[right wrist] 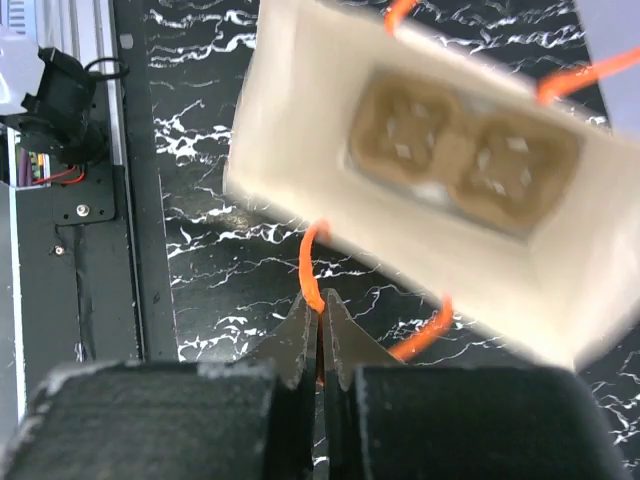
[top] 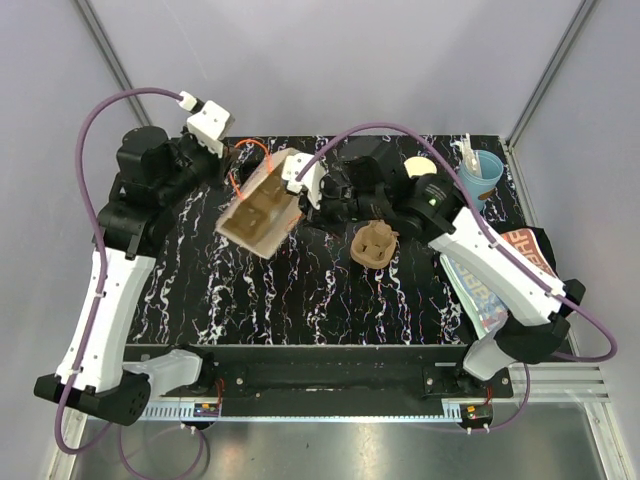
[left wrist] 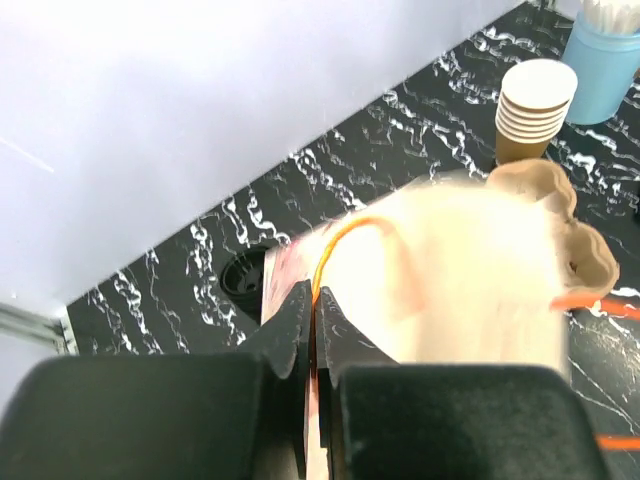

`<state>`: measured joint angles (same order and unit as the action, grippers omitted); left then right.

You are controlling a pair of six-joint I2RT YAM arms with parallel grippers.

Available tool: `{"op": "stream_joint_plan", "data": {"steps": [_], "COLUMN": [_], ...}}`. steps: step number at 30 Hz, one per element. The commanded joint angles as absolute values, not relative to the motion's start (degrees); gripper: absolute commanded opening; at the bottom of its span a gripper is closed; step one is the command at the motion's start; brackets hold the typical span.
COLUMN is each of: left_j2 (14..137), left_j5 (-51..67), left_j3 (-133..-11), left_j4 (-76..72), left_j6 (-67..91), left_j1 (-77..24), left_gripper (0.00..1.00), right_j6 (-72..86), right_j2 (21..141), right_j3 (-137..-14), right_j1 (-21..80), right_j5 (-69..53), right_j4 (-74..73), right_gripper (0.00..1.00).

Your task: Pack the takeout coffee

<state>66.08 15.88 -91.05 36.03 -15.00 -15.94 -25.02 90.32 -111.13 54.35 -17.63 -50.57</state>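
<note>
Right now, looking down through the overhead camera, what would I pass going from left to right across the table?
tan paper bag → brown pulp cup carrier → stack of paper cups → light blue cup

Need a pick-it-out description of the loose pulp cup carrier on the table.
On the black marbled table, find the tan paper bag held up by its orange handles. Just right of it, a brown pulp cup carrier lies on the tabletop. Unlike the carrier in the bag, it is loose.
</note>
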Motion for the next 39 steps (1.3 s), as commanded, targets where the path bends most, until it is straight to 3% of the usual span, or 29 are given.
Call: {"op": "stream_joint_plan", "data": {"steps": [1, 5, 16, 29, 39], "left_j2": [65.66, 64.6, 65.74, 67.32, 66.97], "left_j5": [16.62, 16.0, 17.31, 17.4, 27.41], "left_j3": [-84.14, -77.7, -80.24, -88.06, -84.38], "left_j4": [32.97, 31.11, 30.32, 29.88, 34.09], "left_j6": [-14.94, -15.47, -14.85, -17.84, -20.83], "left_j1": [-15.73, -15.82, -15.64, -15.64, -18.1], "left_gripper": [0.0, 0.0, 0.0, 0.0, 0.0], "right_j6": [-24.87, -25.05, -25.22, -30.57, -33.49], "right_j2": [86.84, 86.13, 85.25, 81.57, 76.38], "right_j3": [-108.06, -103.71, -99.84, -95.1, -77.1], "right_j1": [54.23, 54.32, 54.14, 54.14, 56.69], "right_j5": [-18.28, -16.62, -16.0, -31.1, -35.24], "right_j4": [-47.29, -44.48, -42.89, -51.76, -50.82], "right_gripper": [0.0, 0.0, 0.0, 0.0, 0.0]}}
